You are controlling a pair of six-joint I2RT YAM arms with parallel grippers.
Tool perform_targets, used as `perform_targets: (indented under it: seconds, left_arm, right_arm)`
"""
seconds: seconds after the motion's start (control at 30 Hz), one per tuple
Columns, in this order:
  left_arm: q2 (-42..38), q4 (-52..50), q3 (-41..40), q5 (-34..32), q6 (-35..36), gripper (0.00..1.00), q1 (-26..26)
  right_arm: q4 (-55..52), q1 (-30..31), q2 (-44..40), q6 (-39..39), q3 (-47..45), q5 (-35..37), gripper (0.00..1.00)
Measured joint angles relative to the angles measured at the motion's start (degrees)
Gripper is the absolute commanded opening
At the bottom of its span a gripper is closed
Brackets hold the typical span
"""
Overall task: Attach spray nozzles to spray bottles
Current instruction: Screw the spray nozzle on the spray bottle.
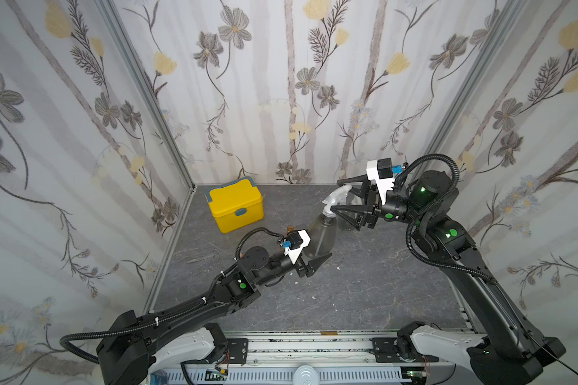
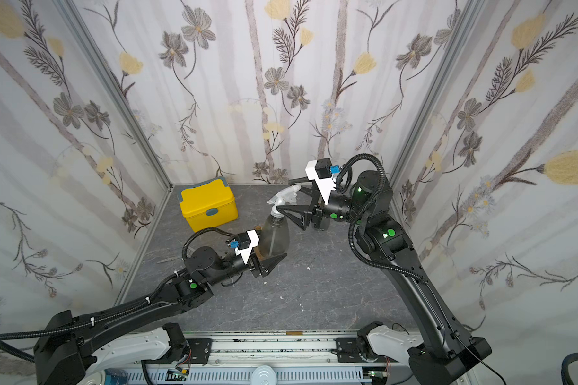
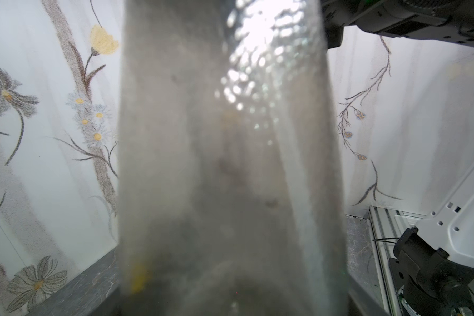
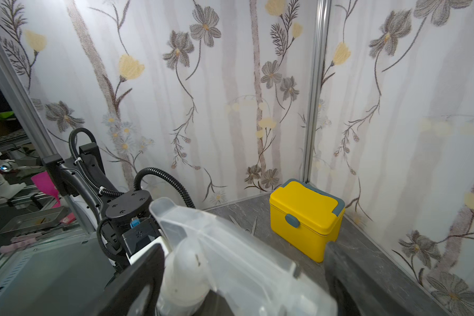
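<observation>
Left wrist view gives you little but the grey bottle (image 3: 225,164), blurred and filling the middle of the picture. In both top views your left gripper (image 1: 314,256) is clenched on that bottle's wide lower body and holds it above the table (image 1: 364,283), tilted with its neck toward the right arm. A clear nozzle (image 1: 336,196) sits on the neck, and its dip tube shows faintly inside the bottle.

Your right gripper (image 1: 341,196) is released. Its jaws stand wide apart on either side of the nozzle, and the lower one reaches the collar. You cannot tell from the right wrist view whether either jaw touches the nozzle (image 4: 225,254).

A second grey bottle (image 1: 353,201) stands just behind the right gripper, mostly hidden by it. Only the top of an amber bottle (image 1: 291,229) shows behind your left wrist camera.

Scissors (image 1: 211,255) lie flat on the table to the left of the left arm. The yellow box (image 1: 236,205) sits shut in the far left corner, well apart from both grippers. A few white scraps (image 1: 296,282) dot the table near the left gripper.
</observation>
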Motion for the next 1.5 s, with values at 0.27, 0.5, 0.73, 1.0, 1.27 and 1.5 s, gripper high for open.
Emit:
perform_targets:
  seconds: [0.27, 0.5, 0.73, 1.0, 1.27, 1.5]
  left_arm:
    - [0.20, -0.39, 0.13, -0.52, 0.07, 0.70, 0.00]
    - [0.61, -0.42, 0.13, -1.16, 0.26, 0.70, 0.00]
    - [0.87, -0.90, 0.13, -1.79, 1.14, 0.70, 0.00]
    - [1.38, -1.42, 0.28, -2.12, 1.33, 0.69, 0.00]
    - [2.16, -4.39, 0.81, -3.23, 1.29, 0.70, 0.07]
    - [2.89, -6.64, 1.05, -3.69, 1.29, 0.70, 0.07]
  right_arm:
    - [4.33, -0.04, -2.25, 5.07, -3.23, -5.35, 0.55]
    - [6.51, 1.01, -3.23, 8.31, -3.93, -6.27, 0.34]
    - [2.99, 3.58, -3.19, 6.73, -3.30, -0.57, 0.23]
    - [-4.74, 5.79, -2.36, 3.82, 1.16, 6.60, 0.15]
    - [-15.26, 7.87, -0.22, -1.51, 6.64, 15.43, 0.14]
    - [-18.73, 9.44, 0.04, -4.35, 7.32, 20.70, 0.10]
